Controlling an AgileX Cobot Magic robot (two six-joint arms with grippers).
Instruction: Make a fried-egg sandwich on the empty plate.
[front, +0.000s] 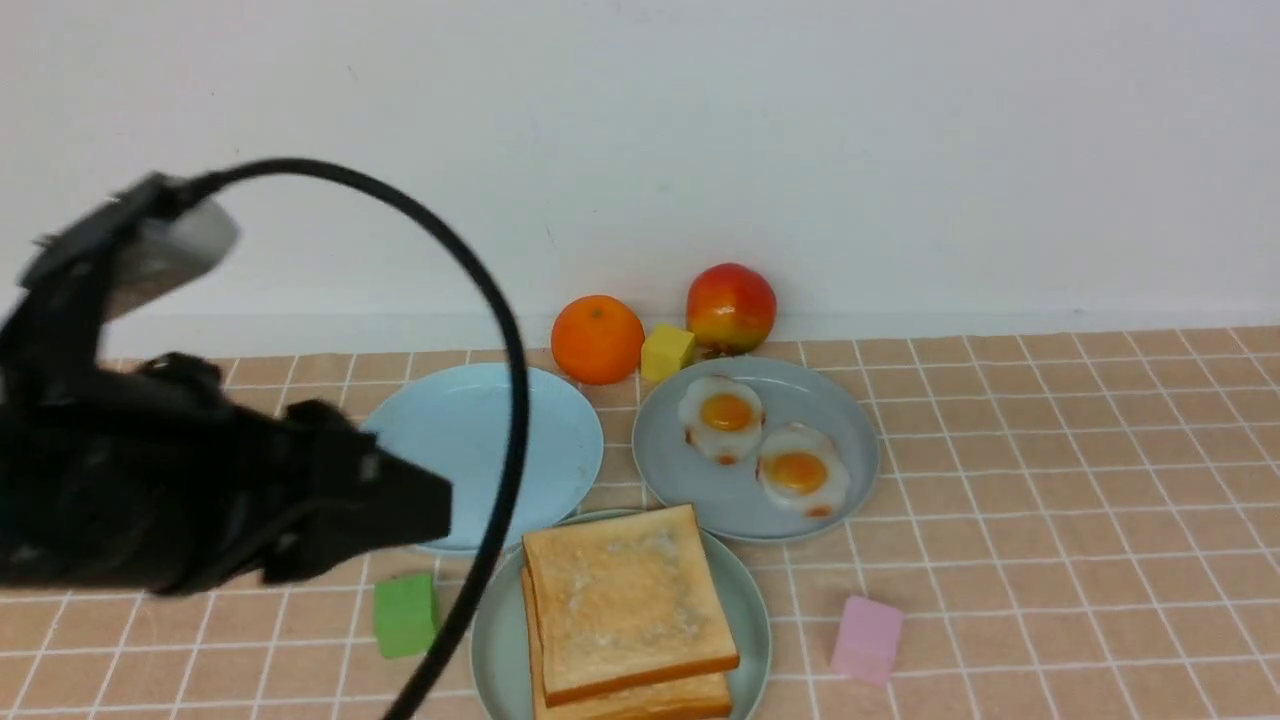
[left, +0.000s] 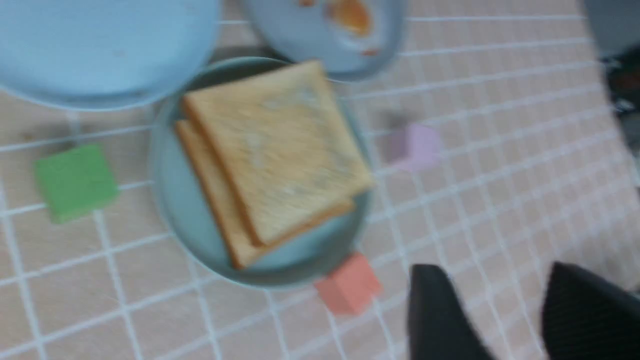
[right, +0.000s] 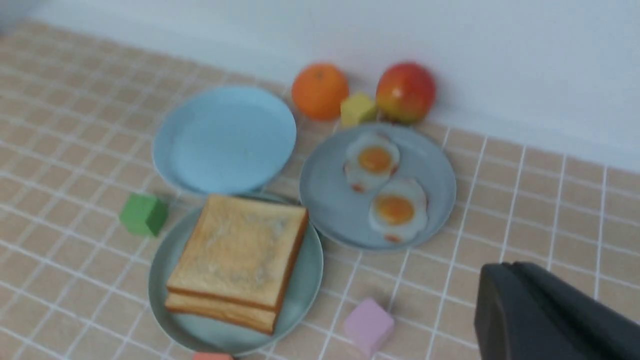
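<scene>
Two golden-brown toast slices (front: 625, 600) lie stacked on a pale mint-green plate (front: 495, 640) at the front centre; they also show in the left wrist view (left: 280, 150) and the right wrist view (right: 240, 245). Two white fried eggs with orange yolks (front: 722, 415) (front: 800, 470) lie on a grey-blue plate (front: 665, 475). The light sky-blue plate (front: 470, 440) has nothing on it. My left gripper (front: 430, 500) (left: 495, 270) is open and empty, raised above the table left of the toast. My right gripper (right: 505, 267) is shut and empty, out of the front view.
An orange (front: 597, 338), a yellow cube (front: 667, 351) and a red apple (front: 731, 307) stand by the back wall. A green cube (front: 405, 613) lies left of the toast plate and a pink cube (front: 867, 637) right of it. A salmon cube (left: 349, 290) lies by its near rim. A black cable (front: 500, 300) arcs over the left.
</scene>
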